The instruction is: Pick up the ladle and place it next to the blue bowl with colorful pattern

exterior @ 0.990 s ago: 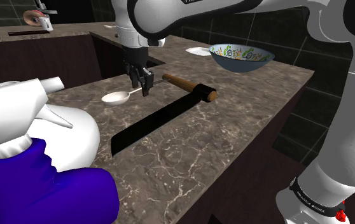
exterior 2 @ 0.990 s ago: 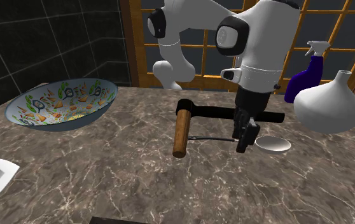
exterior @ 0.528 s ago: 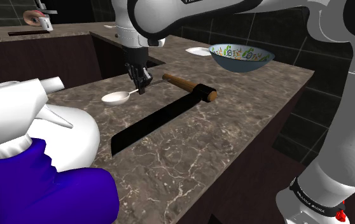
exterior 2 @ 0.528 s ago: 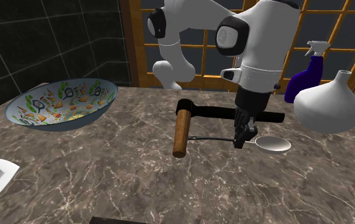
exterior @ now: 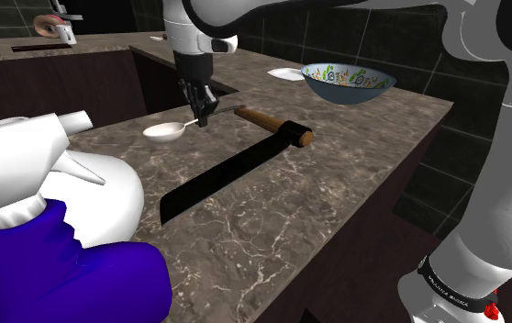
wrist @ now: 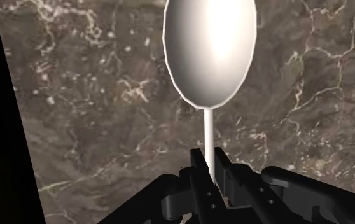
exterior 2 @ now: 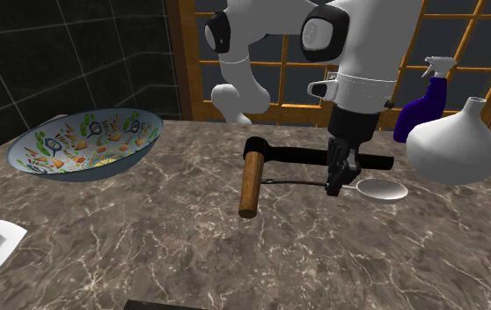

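Ladle [exterior: 166, 131] lifted, level, bowl beyond tool [exterior: 201, 117].

A dark brown marbled bench [exterior: 272, 211] with pale veins is spreading out beneath the fingers [exterior: 201, 112] and running far out from them. Its dark front [exterior: 373, 229] is dropping away at the edge well apart from the fingers. Just past the fingers in the shoulder view, a dark brown panel [exterior: 89, 87] is stepping up to a second bench [exterior: 6, 48] of the same marbling, and glossy black wall tiles [exterior: 401, 41] are rising beyond. In the second exterior view a window [exterior 2: 464, 35] with an orange-brown lattice and dim blue-grey panes is standing behind the fingers, and the black tiled wall is carrying on beside it.
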Motion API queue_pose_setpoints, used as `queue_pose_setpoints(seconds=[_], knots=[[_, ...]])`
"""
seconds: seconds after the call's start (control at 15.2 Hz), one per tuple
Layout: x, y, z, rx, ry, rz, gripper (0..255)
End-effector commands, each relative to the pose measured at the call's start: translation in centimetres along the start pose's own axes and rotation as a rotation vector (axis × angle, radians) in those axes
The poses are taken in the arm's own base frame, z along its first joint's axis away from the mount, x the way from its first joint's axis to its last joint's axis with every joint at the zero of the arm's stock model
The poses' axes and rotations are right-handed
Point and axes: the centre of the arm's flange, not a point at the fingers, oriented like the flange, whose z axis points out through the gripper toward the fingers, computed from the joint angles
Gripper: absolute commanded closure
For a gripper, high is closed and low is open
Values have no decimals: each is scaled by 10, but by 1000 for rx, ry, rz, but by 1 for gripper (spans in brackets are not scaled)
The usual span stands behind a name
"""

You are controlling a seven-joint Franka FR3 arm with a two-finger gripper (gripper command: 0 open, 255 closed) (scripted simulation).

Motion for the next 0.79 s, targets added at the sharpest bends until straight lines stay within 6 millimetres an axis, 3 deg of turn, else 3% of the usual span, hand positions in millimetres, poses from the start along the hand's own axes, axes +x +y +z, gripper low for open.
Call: queue_pose_setpoints(seconds=[0.0, 0.73], knots=[[2, -1, -11, 0, 0, 0, 255], [6, -7, -68, 0, 0, 0, 255]])
